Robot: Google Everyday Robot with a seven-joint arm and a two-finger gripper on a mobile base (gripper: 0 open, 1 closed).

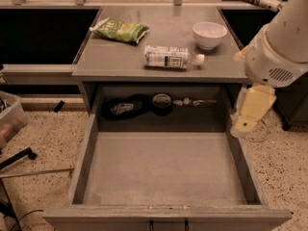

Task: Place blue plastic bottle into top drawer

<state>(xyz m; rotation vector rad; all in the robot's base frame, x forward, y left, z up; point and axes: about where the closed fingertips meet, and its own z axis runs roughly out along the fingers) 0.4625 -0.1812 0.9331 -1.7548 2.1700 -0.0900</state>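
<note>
The blue plastic bottle [169,57] lies on its side on the grey counter top [120,57], white cap pointing right, between the green snack bag and the white bowl. The top drawer [163,170] is pulled wide open below the counter, and its flat grey floor is bare. My gripper [243,124] hangs at the right on the white arm [281,47], cream coloured and pointing down. It is just outside the drawer's right wall, below and to the right of the bottle, and holds nothing.
A green snack bag [119,30] lies at the counter's back left and a white bowl [209,34] at its back right. Dark items and a round tape roll [162,101] sit in the recess behind the drawer. A clear bin [9,119] stands on the speckled floor at the left.
</note>
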